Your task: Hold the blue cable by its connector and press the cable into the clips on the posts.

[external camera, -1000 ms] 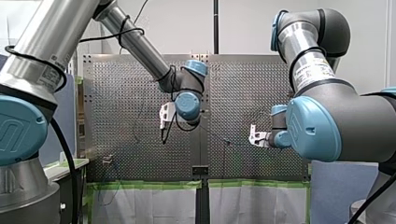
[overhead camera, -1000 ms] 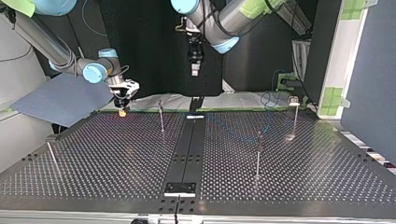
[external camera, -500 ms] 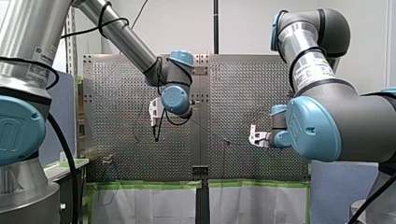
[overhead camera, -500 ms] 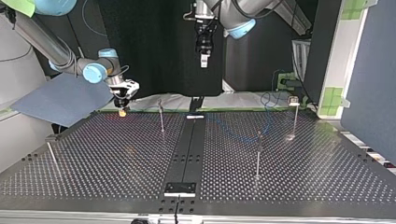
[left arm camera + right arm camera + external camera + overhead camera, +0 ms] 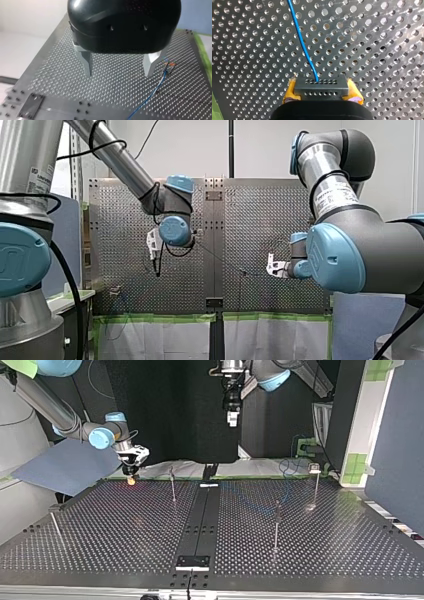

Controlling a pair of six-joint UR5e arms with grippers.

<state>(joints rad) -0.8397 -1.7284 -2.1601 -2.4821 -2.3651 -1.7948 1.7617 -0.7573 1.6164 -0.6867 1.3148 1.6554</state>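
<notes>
A: Where's the cable [image 5: 298, 35]?

B: Its connector [image 5: 320, 87] is clamped between my right fingers [image 5: 290, 91], with the yellow pads closed on its two ends. From the connector the blue line runs ahead over the perforated worktop [image 5: 374, 37].

A: And where is that in the top view?

B: Upper left. The right fingers point down at the worktop's far edge. Four thin posts [image 5: 276, 525] stand upright, and the fingers are near the one left of centre but apart from it. Faint blue shows in the right half of the frame around two other posts. Whether the cable is pressed onto any post, I cannot tell.

A: The left fingers [image 5: 86, 63]?

B: Spread wide, nothing between them — they hang well above the worktop, at the upper middle of the top view. In the front view they point down, left of centre. In the left wrist view the cable runs past one finger — it touches neither.
</notes>
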